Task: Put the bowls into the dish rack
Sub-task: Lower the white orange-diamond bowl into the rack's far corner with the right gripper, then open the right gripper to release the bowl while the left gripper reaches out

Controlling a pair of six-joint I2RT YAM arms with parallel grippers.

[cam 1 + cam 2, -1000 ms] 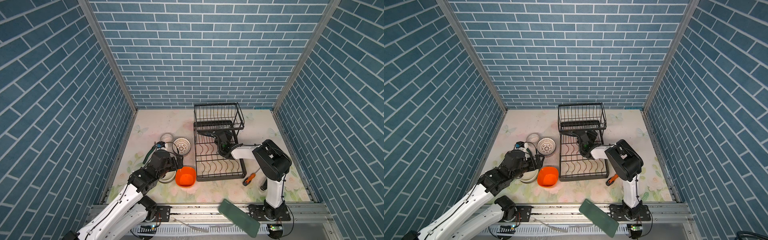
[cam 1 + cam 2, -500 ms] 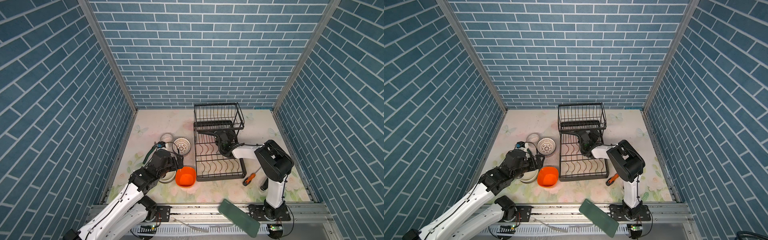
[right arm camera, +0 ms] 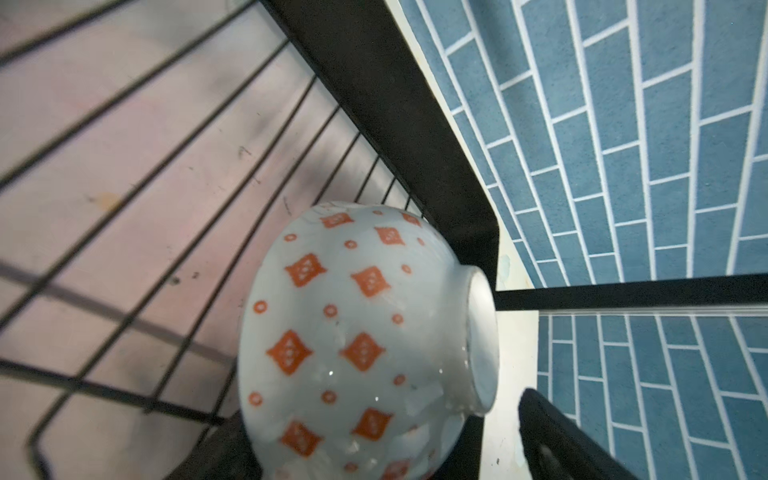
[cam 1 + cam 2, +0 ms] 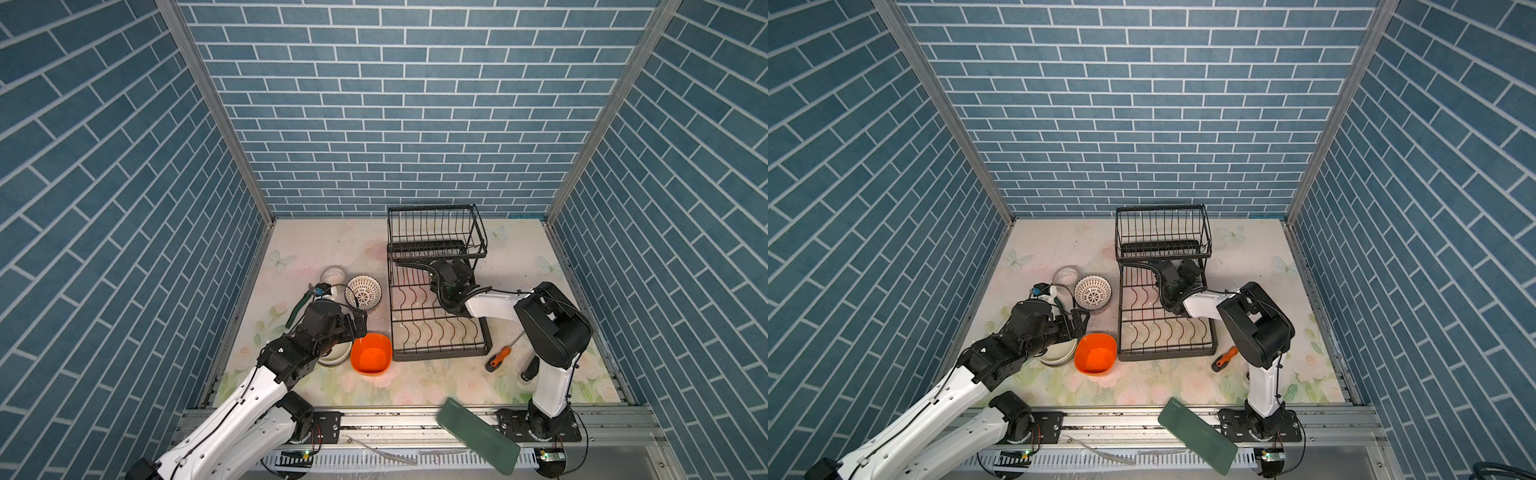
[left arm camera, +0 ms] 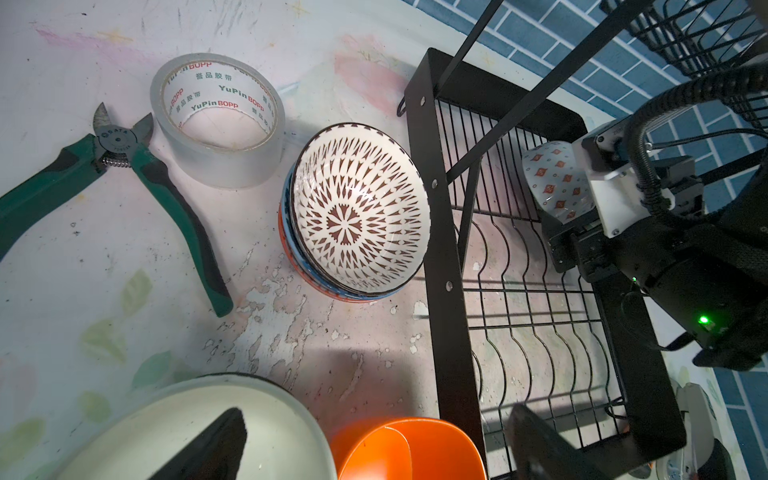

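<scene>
Spreading since a second ago, the right end effector (image 3: 382, 432) stands wide around the orange-diamond bowl (image 3: 357, 332), which sits on edge at the far end of the dish rack (image 4: 440, 356), beneath the upper basket (image 4: 432, 208). Release looks done; withdrawing must not tip it. Spread too, the left end effector (image 5: 376, 419) hovers over the cream bowl (image 5: 286, 419) beside the orange bowl (image 5: 419, 453); tape roll (image 5: 216, 120) and pliers (image 5: 166, 195) lie beyond.
</scene>
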